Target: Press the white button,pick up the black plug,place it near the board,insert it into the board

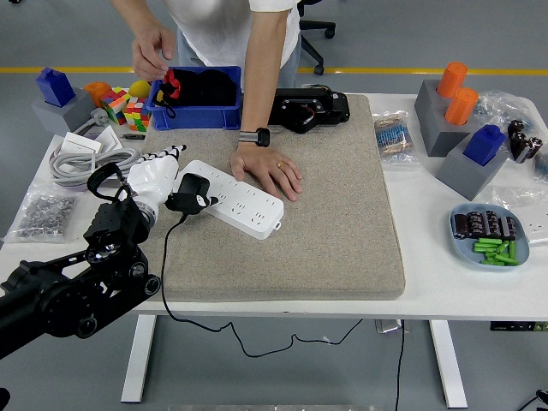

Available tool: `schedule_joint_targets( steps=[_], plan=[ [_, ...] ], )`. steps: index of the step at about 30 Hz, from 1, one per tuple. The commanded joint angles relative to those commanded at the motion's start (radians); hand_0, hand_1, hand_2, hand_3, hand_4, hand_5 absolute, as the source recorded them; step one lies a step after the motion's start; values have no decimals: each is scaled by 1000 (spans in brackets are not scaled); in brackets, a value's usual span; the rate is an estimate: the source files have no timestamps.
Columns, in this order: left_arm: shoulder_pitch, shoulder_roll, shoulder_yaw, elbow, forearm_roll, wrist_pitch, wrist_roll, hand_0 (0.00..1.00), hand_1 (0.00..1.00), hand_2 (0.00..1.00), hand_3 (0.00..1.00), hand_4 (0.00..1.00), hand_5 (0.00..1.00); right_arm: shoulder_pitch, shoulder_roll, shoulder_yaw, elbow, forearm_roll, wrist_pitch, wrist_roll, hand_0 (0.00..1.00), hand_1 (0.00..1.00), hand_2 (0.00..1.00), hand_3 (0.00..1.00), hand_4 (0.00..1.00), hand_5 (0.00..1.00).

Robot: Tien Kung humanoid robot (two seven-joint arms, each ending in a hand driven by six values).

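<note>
The plug (189,200) lay on the grey mat (342,223) at the near left end of the white board (235,199), touching or overlapping that end, its black cord (167,282) trailing down off the table's near edge. It looked to me a small, hard, light thing, smooth on its faces, so likely to slip unless pinched across its two flat sides; the stiff cord would probably tug at it and twist it as it was lifted. The left hand (157,175), white-gloved, sat just beside the plug on its left, the fingers (171,152) fanned out and pointing away up the table, holding nothing that I could see, though the thumb side was close against the plug. The board itself was long, rigid and light enough to slide, and a person's hand (268,169) was pressed flat on the mat against its far edge, which I judged would steady it for the push-in. The person's other hand (154,47) hovered over the blue bin (195,103) at the back. Room was tight on the left: a coiled grey cable (86,158) and a bag of screws (43,214) sat close to the arm, and cubes (128,107) crowded behind. To the right the mat lay open and bare, with the tray (488,235) and blocks (458,111) well apart. The right hand was nowhere in view.
</note>
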Motion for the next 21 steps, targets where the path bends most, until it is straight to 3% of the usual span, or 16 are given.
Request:
schedule_joint_targets(
  steps=[1, 5, 7, 11, 12, 13, 16, 18, 21],
  plan=[
    [5, 3, -8, -7, 6, 5, -9, 998, 998, 998, 998, 998, 739, 1, 0, 0, 0, 0, 0, 0, 621, 592, 582, 578, 636, 363],
    [36, 22, -43, -50, 9, 55, -86, 998, 998, 998, 998, 998, 739, 1, 0, 1, 0, 0, 0, 0, 621, 592, 582, 578, 636, 363],
    [57, 39, -52, -75, -3, 95, -161, 998, 998, 968, 938, 994, 755, 1, -1, 4, 0, -1, -1, 0, 621, 592, 582, 578, 636, 364],
    [100, 72, -55, -99, -43, 134, -292, 998, 998, 968, 938, 994, 755, 2, -1, 4, 0, 0, -1, 2, 621, 592, 582, 578, 636, 364],
    [116, 84, -53, -101, -56, 135, -336, 998, 998, 968, 938, 994, 755, 3, -1, 3, 0, 1, -1, 2, 621, 592, 582, 578, 636, 364],
    [127, 93, -52, -101, -69, 133, -373, 998, 980, 909, 900, 917, 734, 3, -1, 3, 0, 2, -1, 3, 621, 592, 581, 578, 637, 364],
    [154, 113, -49, -95, -80, 117, -460, 998, 980, 909, 900, 917, 734, 3, -1, 2, 0, 3, -1, 4, 621, 592, 581, 578, 637, 364],
    [169, 122, -51, -89, -91, 100, -495, 998, 980, 909, 900, 917, 734, 2, -1, 3, 0, 3, -1, 3, 621, 592, 581, 578, 637, 364],
    [190, 130, -51, -80, -81, 92, -500, 998, 989, 916, 908, 865, 707, 2, -1, 2, 0, 3, -1, 3, 621, 592, 581, 578, 638, 364]
  ],
)
